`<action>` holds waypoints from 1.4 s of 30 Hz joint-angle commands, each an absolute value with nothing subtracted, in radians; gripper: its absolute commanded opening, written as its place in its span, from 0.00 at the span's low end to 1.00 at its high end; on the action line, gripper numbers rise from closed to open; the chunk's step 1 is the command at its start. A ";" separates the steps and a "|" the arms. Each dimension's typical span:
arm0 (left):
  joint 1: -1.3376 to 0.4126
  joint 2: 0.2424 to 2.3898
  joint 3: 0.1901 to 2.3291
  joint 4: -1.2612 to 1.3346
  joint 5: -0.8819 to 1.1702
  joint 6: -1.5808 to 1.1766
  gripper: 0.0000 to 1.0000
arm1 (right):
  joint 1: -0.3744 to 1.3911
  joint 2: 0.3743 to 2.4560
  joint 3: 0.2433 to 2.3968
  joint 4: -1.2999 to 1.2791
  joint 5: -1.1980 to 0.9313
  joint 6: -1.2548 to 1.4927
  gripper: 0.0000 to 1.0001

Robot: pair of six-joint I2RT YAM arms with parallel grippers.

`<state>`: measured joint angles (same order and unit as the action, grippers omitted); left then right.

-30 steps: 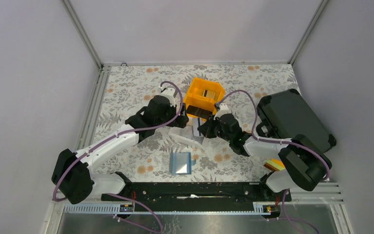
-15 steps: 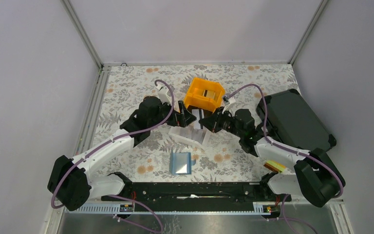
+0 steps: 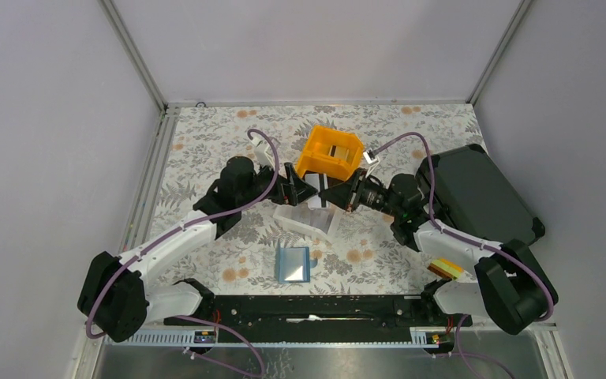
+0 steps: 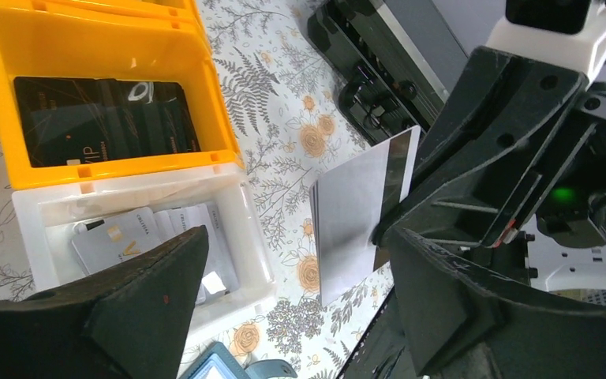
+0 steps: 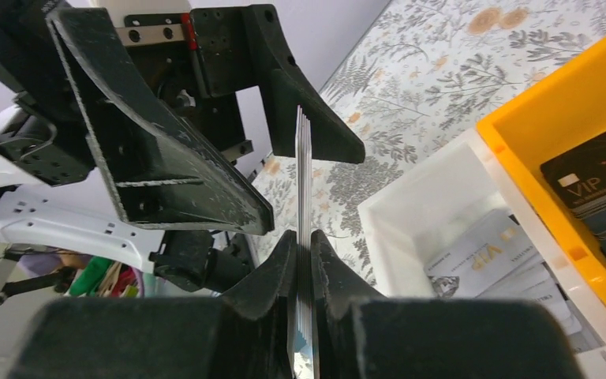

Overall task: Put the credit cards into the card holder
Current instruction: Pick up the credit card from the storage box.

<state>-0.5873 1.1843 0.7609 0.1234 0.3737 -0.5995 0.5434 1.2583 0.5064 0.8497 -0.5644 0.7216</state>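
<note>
The card holder (image 3: 292, 264) lay flat on the table nearest the bases, apart from both arms. Beyond it, over the white bin (image 4: 39, 253), the right gripper (image 5: 303, 246) was clamped on an upright stack of credit cards (image 4: 359, 221). The left gripper (image 3: 309, 189) stood with jaws spread wide, one on either side of the stack's free end. Farthest out, dark cards (image 4: 102, 118) lay in the orange bin (image 4: 126, 39).

The table (image 3: 205, 142) (floral cover) carries orange bin (image 3: 309, 162), white bin (image 3: 292, 215), card holder (image 3: 293, 264), black case (image 3: 477, 193).

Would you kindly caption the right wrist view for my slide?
Right gripper holds stacked cards edge-on inside the open left gripper.
</note>
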 commanded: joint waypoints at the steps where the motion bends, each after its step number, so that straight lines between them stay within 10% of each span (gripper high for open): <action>1: -0.578 1.172 0.745 0.256 0.478 -0.612 0.79 | 0.529 1.283 0.523 0.980 -0.666 0.794 0.00; 17: -0.545 1.166 0.691 0.371 0.557 -0.666 0.01 | 0.493 1.331 0.517 1.034 -0.695 0.865 0.03; 23: -0.530 1.159 0.676 0.386 0.561 -0.664 0.00 | 0.476 1.391 0.521 1.060 -0.716 0.886 0.21; 42: -0.464 1.183 0.661 0.360 0.590 -0.605 0.00 | 0.472 1.597 0.526 1.162 -0.737 0.883 0.24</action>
<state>-0.4992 1.2022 0.6594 0.2855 0.5804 -0.6506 0.4950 1.5738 0.5171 1.1885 -0.7708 0.9142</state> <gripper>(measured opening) 0.099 0.212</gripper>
